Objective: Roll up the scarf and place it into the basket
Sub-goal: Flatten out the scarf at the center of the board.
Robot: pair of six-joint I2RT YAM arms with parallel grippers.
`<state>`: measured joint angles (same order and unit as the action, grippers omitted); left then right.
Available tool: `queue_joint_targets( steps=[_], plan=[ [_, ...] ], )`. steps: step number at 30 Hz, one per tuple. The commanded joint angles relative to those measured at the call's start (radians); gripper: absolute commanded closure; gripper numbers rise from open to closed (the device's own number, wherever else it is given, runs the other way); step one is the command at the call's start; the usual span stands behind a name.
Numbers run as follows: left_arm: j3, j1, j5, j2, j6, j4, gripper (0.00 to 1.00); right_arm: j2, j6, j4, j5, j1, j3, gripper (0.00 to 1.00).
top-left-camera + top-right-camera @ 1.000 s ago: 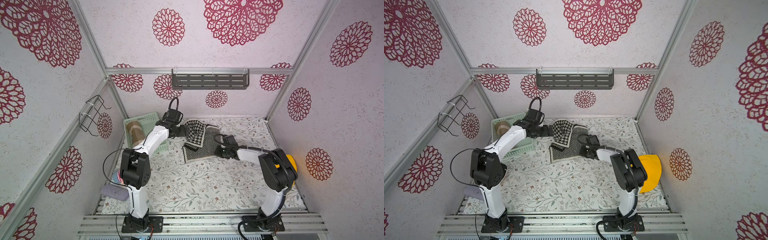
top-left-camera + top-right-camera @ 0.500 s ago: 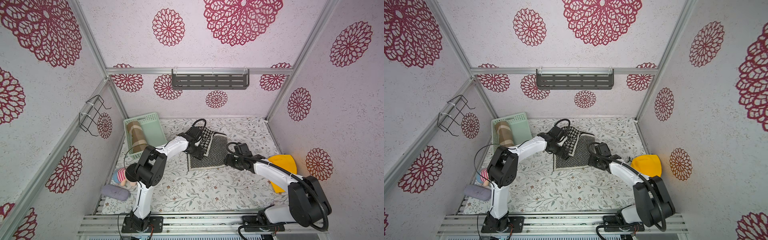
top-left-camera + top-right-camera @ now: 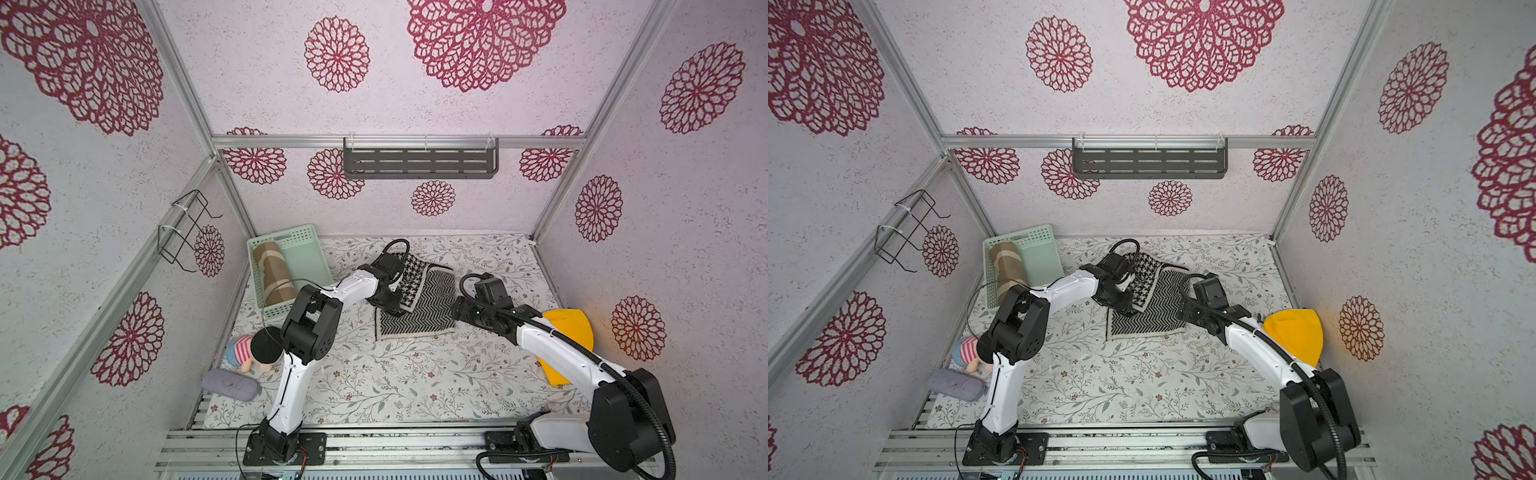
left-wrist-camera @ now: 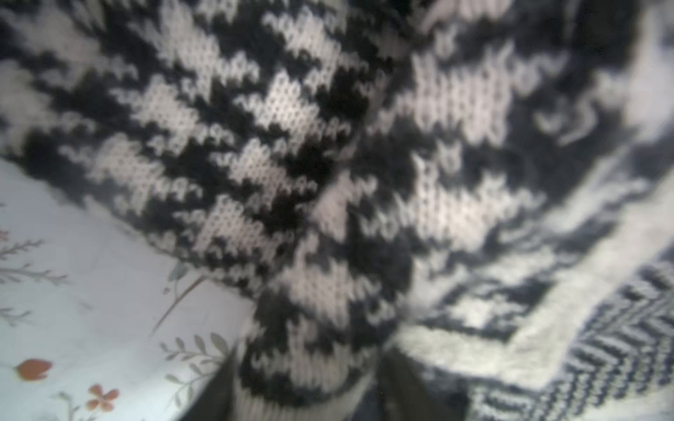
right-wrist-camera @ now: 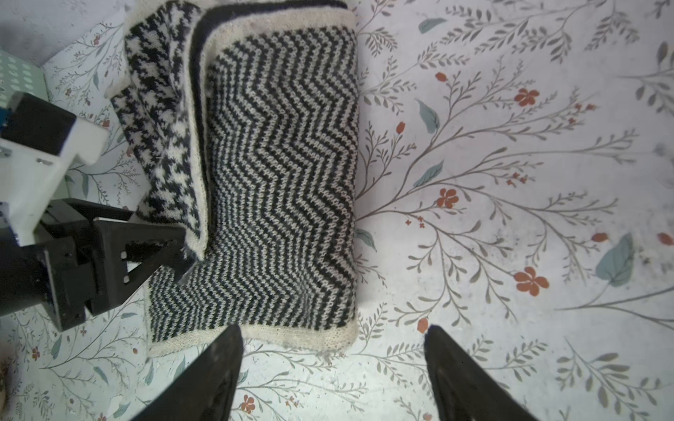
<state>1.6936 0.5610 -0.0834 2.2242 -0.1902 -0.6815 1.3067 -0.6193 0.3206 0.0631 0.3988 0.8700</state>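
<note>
The scarf (image 3: 419, 307) (image 3: 1152, 309) is a black-and-white knit, folded flat mid-table, with a zigzag face and a houndstooth flap (image 5: 160, 120) lifted along one side. My left gripper (image 3: 392, 308) (image 4: 306, 382) is closing on the edge of that flap, and knit fills the gap between its fingers (image 4: 401, 382). My right gripper (image 3: 457, 311) (image 5: 332, 364) is open just off the scarf's cream border (image 5: 299, 337), holding nothing. The mint-green basket (image 3: 309, 266) (image 3: 1044, 266) stands at the back left.
A brown roll (image 3: 274, 270) lies inside the basket. A yellow cloth (image 3: 569, 332) is at the right wall. A doll (image 3: 241, 353) and a grey pouch (image 3: 228, 384) lie at the front left. A dark shelf (image 3: 419, 164) and a wire rack (image 3: 183, 232) hang on the walls.
My left arm came from the basket side to the scarf and began closing on the houndstooth flap. My right gripper let go of the scarf, opened and drew back to its right edge.
</note>
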Motion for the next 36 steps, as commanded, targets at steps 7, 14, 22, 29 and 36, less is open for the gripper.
queue_joint_targets(
  steps=[7, 14, 22, 29, 36],
  plan=[
    [0.033, 0.047, 0.162, -0.203, -0.012, -0.023, 1.0, 0.046, 0.084, -0.012, 0.052, -0.072, 0.126, 0.16],
    [0.156, 0.113, 0.279, -0.39, 0.101, -0.141, 1.0, 0.17, 0.144, 0.008, -0.019, -0.169, 0.278, 0.16],
    [0.094, 0.234, 0.278, -0.572, 0.265, -0.228, 1.0, 0.312, 0.249, 0.07, -0.116, -0.215, 0.471, 0.16],
    [0.01, 0.342, 0.218, -0.733, 0.316, -0.256, 1.0, 0.445, 0.296, 0.122, -0.136, -0.221, 0.583, 0.16],
    [0.008, 0.398, 0.255, -0.9, 0.336, -0.163, 1.0, 0.502, 0.299, 0.128, -0.148, -0.222, 0.614, 0.16]
  ],
)
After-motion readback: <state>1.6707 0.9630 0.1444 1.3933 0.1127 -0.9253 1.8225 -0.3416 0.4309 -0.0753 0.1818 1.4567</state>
